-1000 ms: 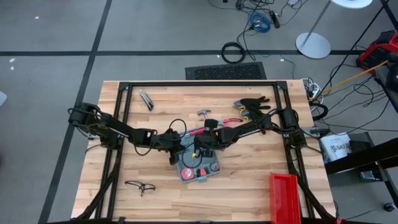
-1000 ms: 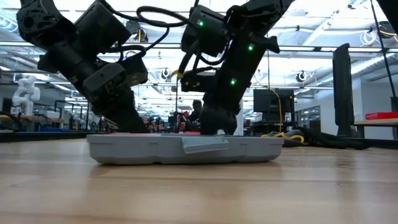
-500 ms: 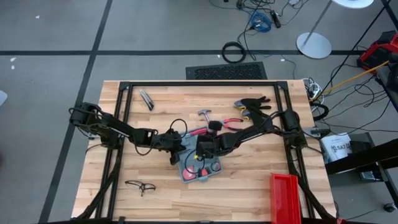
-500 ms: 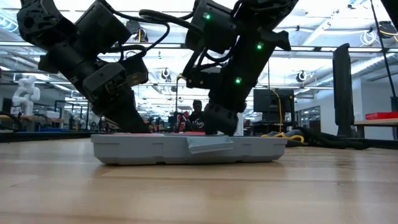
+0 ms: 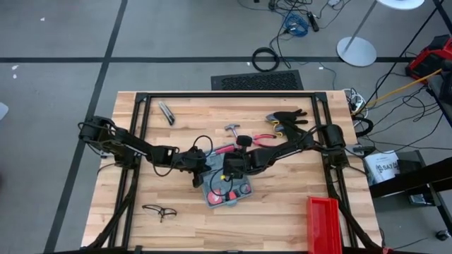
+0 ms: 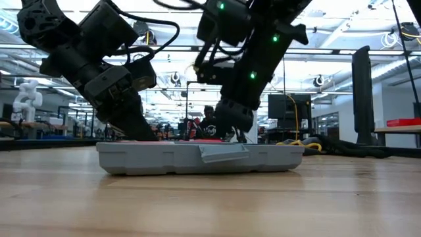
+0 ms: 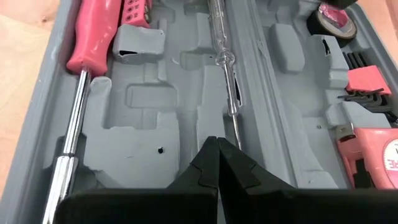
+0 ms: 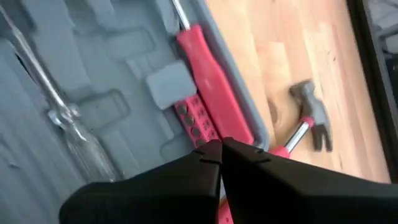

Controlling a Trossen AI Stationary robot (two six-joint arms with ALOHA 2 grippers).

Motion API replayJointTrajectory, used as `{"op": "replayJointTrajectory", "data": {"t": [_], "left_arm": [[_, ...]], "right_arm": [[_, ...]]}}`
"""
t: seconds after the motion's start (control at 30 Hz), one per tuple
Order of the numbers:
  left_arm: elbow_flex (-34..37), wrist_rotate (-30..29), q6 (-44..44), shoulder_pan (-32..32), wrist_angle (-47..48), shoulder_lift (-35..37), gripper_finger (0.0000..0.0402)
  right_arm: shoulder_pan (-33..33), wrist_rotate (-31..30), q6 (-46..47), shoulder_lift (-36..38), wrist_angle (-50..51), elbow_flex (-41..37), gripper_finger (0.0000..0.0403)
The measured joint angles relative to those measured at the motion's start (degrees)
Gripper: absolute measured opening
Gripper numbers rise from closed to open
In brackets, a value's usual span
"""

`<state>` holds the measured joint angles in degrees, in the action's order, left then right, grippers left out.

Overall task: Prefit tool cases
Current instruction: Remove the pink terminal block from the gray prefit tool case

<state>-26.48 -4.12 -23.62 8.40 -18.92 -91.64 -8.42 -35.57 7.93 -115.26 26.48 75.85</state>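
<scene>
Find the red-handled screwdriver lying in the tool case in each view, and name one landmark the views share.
High view: its handle shows at the top edge of the tool case.
Low view: hidden behind the case wall.
Left wrist view: red-handled screwdriver in the tray slot along the case edge.
Right wrist view: its handle beside the bit holder.
Shared landmark: the clear-handled screwdriver.

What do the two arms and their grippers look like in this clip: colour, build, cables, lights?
Both arms are black and jointed, with looping black cables. The left gripper and right gripper have dark, angular, tapered fingers. In the low view, green indicator lights glow on the right arm.
</scene>
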Motion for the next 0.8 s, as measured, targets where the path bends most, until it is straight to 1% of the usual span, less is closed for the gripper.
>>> {"op": "replayJointTrajectory", "data": {"t": [0.03,0.1,0.17,0.23,0.4,0.53,0.67,0.8], "left_arm": [[0.00,0.00,0.00,0.00,0.00,0.00,0.0000],[0.00,-0.02,0.00,0.00,0.00,0.00,0.0000],[0.00,-0.04,0.00,0.00,-0.02,0.00,0.0000],[0.00,-0.06,0.00,0.00,-0.02,0.00,0.0000],[0.00,-0.15,0.01,0.00,-0.04,0.00,0.0000],[0.00,-0.09,0.02,-0.02,-0.04,0.00,0.0000],[0.00,-0.08,0.02,-0.02,-0.02,0.00,0.0000],[0.02,0.11,0.02,-0.02,0.04,0.00,0.0000]], "right_arm": [[-0.02,0.22,-0.29,0.31,0.08,0.00,0.0000],[-0.03,2.99,-0.99,0.63,-0.04,0.00,0.0004],[-0.03,5.90,-1.16,0.63,0.18,0.01,0.0016],[0.12,6.98,-1.53,0.42,0.48,0.03,0.0033],[0.63,5.25,-1.56,-0.50,0.59,0.07,0.0081],[1.42,4.76,-1.65,-1.72,0.61,0.09,0.0107],[2.02,4.09,-2.98,-3.40,-0.22,0.16,0.0118],[2.02,2.33,-4.45,-4.67,-2.03,0.33,0.0113]]}}
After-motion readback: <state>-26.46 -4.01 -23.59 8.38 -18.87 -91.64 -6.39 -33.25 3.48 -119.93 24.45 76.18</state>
